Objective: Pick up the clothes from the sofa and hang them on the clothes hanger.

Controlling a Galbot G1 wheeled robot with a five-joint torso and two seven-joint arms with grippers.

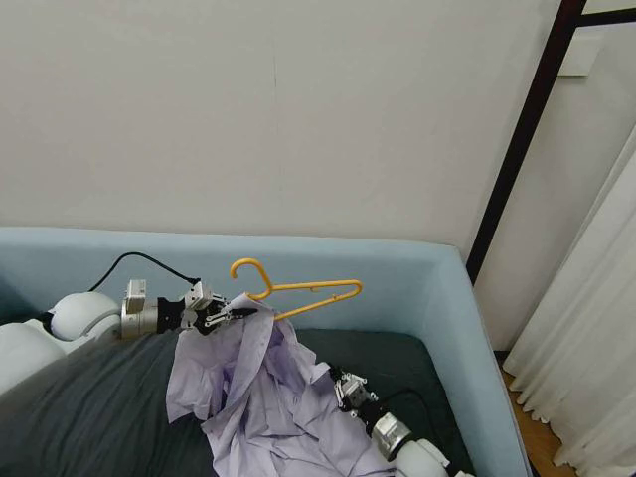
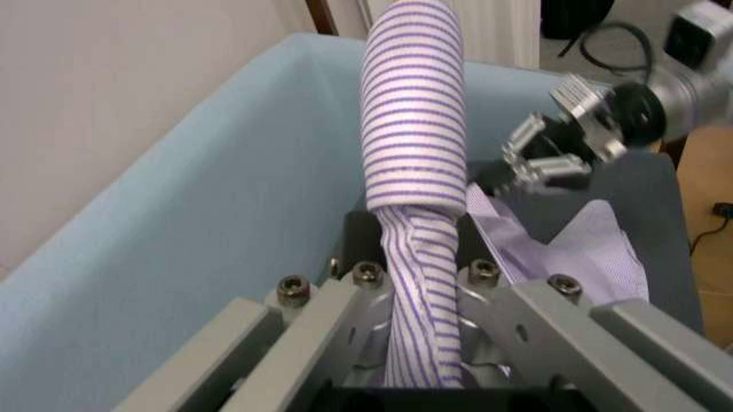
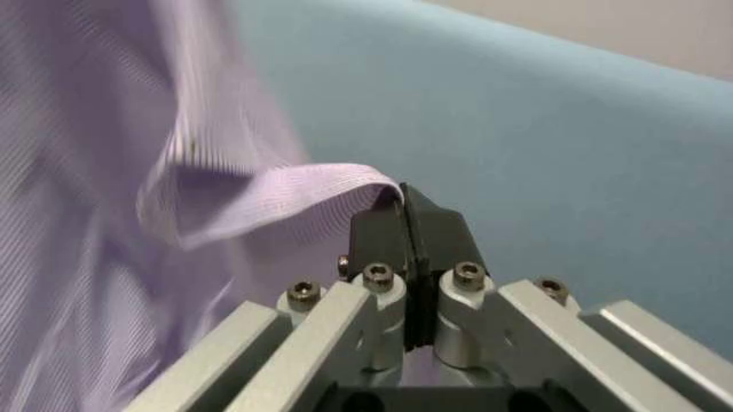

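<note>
Even, diffuse indoor light, bright wall [image 1: 298,119], soft shadows across the shirt [image 1: 260,397]

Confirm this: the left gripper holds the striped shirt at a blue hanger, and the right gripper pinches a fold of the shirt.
One thing is wrong: the hanger is yellow, not blue, as the head view shows. The rest stands: the left gripper holds the striped shirt at the hanger, and the right gripper pinches a fold of the shirt.
</note>
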